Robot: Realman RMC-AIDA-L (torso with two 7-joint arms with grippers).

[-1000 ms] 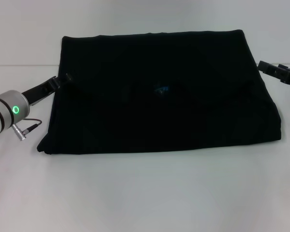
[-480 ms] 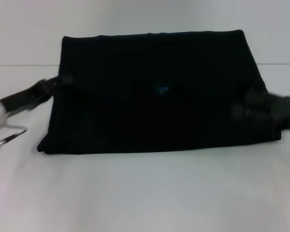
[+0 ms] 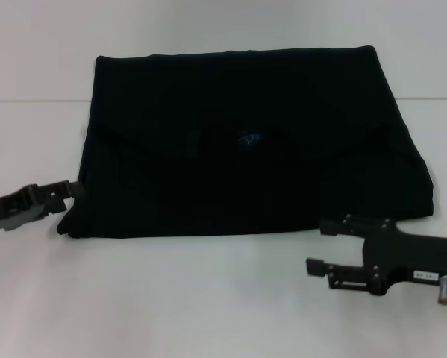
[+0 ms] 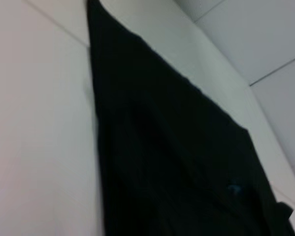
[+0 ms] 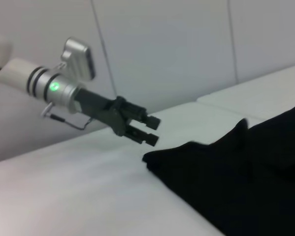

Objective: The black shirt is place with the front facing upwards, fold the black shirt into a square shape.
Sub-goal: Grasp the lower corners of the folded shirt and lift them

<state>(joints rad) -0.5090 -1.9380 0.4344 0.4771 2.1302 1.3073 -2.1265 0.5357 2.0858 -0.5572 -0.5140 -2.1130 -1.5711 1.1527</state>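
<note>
Black shirt [image 3: 245, 149] folded flat | left gripper [image 3: 74, 189] at corner | right gripper [image 3: 320, 246] just clear

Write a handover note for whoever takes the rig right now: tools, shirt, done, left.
Left tool: open, holding nothing, low at the near left corner of the black shirt; also seen in the right wrist view, just off that corner.
Right tool: open, holding nothing, over bare table just in front of the shirt's near edge, right of its middle.
Shirt: flat on the white table, already folded once into a wide rectangle, blue neck label showing near its middle.
Done: first fold.
Left: it is wider than deep, so likely a side-to-side fold is needed to make it square. Neither tool grips cloth yet.
</note>
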